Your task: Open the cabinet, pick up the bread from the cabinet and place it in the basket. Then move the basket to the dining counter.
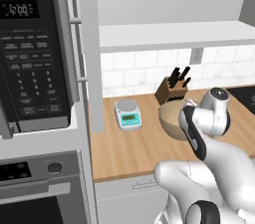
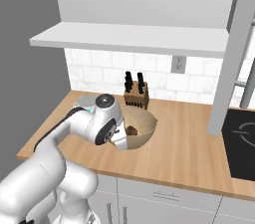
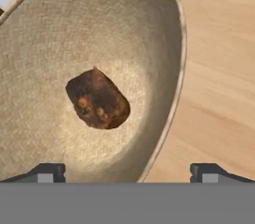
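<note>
bread (image 3: 97,99) sitting in the basket (image 3: 45,29) on the tabletop (image 3: 219,68), hand (image 3: 128,172) spread wide and empty right above, knife block (image 2: 136,93) behind

arm bent low, pincer (image 3: 127,172) spread wide, empty

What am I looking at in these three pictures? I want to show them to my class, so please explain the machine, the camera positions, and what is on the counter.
A white robot arm works in a simulated kitchen. Two cameras ride behind it, left and right; the third looks down along its pincer, whose dark tips stand apart, holding nothing. On the wooden counter sits a woven basket with a brown lump of bread inside. Nearby are a knife block and a kitchen scale. A black microwave is mounted at the left.
</note>
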Robot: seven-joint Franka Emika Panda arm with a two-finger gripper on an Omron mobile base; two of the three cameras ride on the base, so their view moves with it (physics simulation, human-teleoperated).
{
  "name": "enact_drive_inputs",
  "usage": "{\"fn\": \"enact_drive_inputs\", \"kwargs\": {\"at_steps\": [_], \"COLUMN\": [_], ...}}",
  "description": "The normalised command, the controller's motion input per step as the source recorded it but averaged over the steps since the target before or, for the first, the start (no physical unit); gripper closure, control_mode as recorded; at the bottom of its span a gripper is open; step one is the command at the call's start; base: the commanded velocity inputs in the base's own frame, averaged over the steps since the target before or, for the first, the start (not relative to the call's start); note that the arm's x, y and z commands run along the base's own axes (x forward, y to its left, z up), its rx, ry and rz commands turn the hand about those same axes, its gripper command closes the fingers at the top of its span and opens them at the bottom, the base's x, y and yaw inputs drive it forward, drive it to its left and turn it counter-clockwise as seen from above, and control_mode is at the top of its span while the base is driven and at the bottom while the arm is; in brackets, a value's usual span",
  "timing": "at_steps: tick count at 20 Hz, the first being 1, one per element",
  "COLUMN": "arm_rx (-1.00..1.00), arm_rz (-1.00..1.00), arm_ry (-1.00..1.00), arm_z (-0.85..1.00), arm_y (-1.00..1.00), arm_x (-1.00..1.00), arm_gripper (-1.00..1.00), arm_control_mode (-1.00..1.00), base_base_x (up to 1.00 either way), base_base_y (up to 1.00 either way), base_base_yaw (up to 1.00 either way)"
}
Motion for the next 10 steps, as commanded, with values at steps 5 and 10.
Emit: {"fn": "enact_drive_inputs", "kwargs": {"at_steps": [5,10], "arm_rx": [0.02,0.03], "arm_rz": [-0.07,-0.06], "arm_ry": [0.00,0.00], "arm_z": [-0.31,-0.28], "arm_y": [0.00,0.00], "arm_x": [0.06,0.03], "arm_gripper": [-1.00,-1.00], "arm_control_mode": [-1.00,-1.00], "base_base_x": [0.00,0.00], "base_base_y": [0.00,0.00], "base_base_yaw": [0.00,0.00]}}
